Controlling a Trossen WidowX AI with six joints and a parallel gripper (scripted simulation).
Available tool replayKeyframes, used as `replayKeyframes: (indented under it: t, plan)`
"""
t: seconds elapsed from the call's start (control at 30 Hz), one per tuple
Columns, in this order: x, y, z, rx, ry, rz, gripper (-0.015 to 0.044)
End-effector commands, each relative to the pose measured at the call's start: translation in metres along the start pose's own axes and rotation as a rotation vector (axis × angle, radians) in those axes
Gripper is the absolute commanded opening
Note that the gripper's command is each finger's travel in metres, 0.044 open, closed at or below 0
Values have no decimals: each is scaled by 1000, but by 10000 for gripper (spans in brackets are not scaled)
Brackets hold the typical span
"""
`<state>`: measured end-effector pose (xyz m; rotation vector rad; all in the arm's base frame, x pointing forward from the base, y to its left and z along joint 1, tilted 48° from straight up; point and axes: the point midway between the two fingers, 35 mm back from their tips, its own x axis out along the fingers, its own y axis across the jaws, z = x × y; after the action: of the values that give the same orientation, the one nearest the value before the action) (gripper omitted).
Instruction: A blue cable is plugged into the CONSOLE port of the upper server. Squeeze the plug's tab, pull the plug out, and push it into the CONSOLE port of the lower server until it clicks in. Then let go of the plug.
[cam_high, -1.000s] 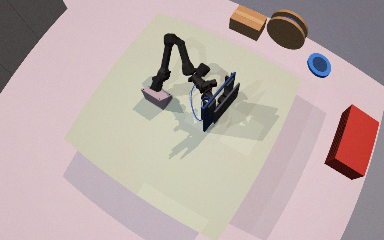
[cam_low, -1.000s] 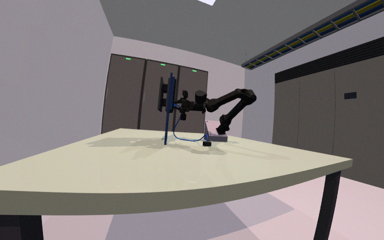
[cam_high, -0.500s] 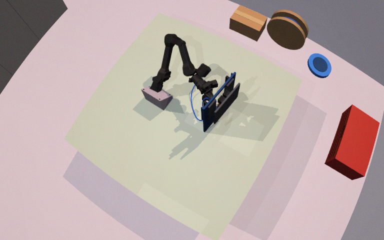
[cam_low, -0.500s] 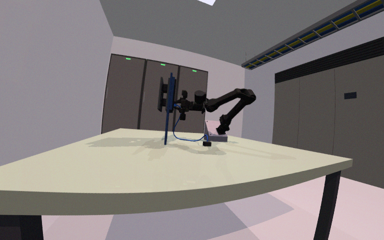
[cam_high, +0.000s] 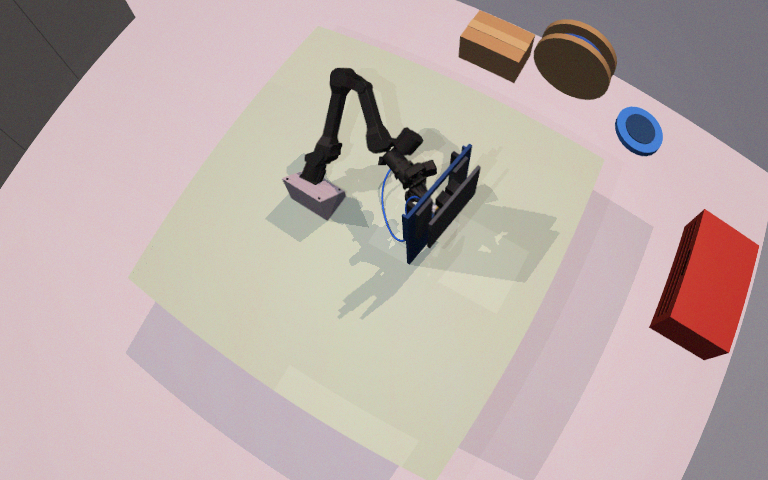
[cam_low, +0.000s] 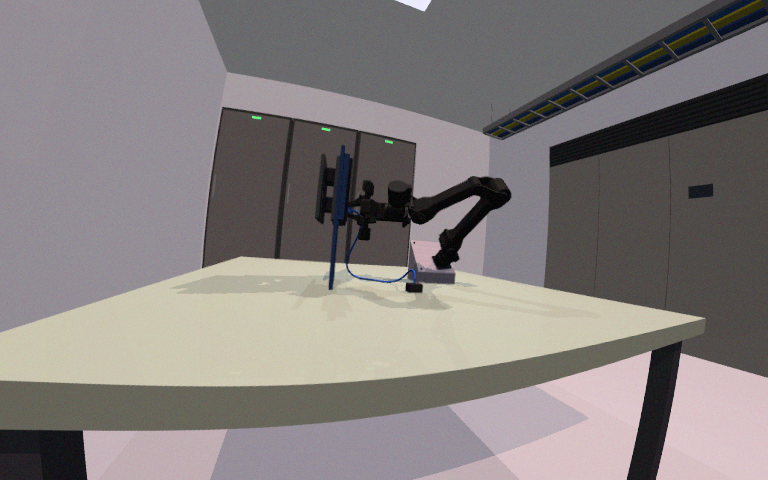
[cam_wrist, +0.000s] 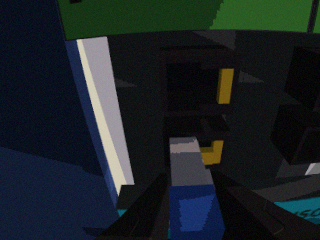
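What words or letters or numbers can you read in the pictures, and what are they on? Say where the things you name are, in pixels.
"SO", with part of another letter at the picture's edge: on the teal strip (cam_wrist: 295, 206), right of the hand (cam_wrist: 188, 179), cut off by the wrist picture's edge.
The dark wall plate (cam_low: 700, 190): no writing I can read.
I can't read any other words or numbers.

Rack panel (cam_high: 417, 240) (cam_low: 334, 249) upright on table (cam_high: 351, 350) (cam_low: 339, 350).

dark cabinets (cam_low: 246, 186) with green lights; pale walls (cam_low: 107, 147); pinkish floor (cam_high: 73, 237) (cam_low: 713, 418).
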<state>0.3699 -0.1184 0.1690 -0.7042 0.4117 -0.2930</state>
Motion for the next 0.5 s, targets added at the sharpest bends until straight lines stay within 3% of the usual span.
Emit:
replayKeyframes:
  t: [0.0,0.47]
  plan:
    - [2,-2,0,6,4,-10,0]
    - [5,-2,1,6,4,-10,0]
